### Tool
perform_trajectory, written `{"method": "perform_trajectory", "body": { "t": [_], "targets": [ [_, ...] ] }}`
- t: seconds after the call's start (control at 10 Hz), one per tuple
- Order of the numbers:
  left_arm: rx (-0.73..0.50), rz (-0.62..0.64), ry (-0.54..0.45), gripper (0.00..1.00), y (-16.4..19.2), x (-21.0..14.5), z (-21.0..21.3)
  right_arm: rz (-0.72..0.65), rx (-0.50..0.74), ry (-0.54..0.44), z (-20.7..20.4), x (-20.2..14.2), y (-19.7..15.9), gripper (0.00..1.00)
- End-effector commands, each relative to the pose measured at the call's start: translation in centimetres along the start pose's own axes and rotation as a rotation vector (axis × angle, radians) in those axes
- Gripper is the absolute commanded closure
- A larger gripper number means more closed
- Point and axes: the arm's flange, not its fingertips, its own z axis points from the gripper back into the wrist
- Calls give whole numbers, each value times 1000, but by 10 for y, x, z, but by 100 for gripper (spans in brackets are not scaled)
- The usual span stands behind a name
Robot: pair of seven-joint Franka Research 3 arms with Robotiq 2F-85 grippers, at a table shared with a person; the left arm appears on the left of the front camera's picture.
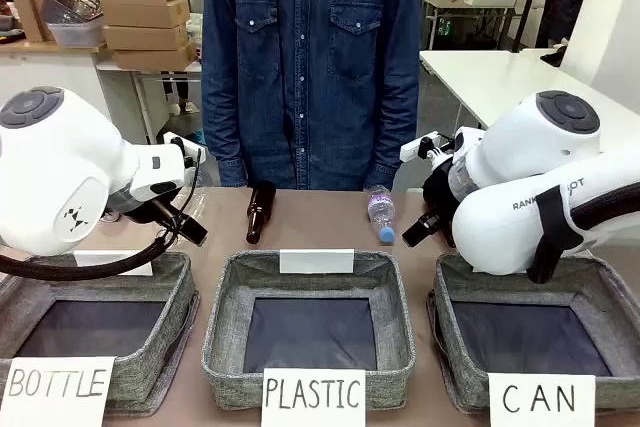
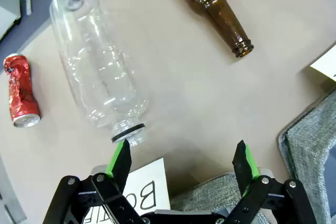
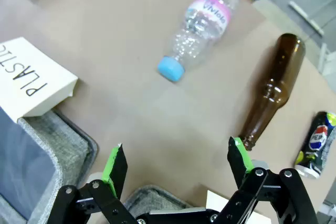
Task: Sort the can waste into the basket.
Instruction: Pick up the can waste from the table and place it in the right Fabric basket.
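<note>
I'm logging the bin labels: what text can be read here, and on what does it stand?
"BOTTLE": left card, on the left basket.
"PLASTIC": middle card, on the middle basket.
"CAN": right card, on the right basket.
"RANK…OT": partly hidden print on the right arm.
Plastic bottle label: too blurred to read.
Dark can: logo, no legible words.

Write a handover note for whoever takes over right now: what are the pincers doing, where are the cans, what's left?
Left pincer: open, empty, over the table by a clear plastic bottle, near its neck.
Right pincer: open, empty, above the table.
Crushed red metal can and dark metal can: both on the table.
Grey woven basket carded "CAN": no can inside.
Done: nothing yet.
Left: both cans into that basket.
</note>
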Motion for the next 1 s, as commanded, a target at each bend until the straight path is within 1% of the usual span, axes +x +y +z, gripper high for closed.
{"method": "perform_trajectory", "body": {
  "t": [0.0, 0.9],
  "targets": [
    [0, 0, 0, 0, 0, 0, 0, 0, 0, 0, 0, 0, 0, 0],
    [0, 0, 0, 0, 0, 0, 0, 0, 0, 0, 0, 0, 0, 0]
  ]
}}
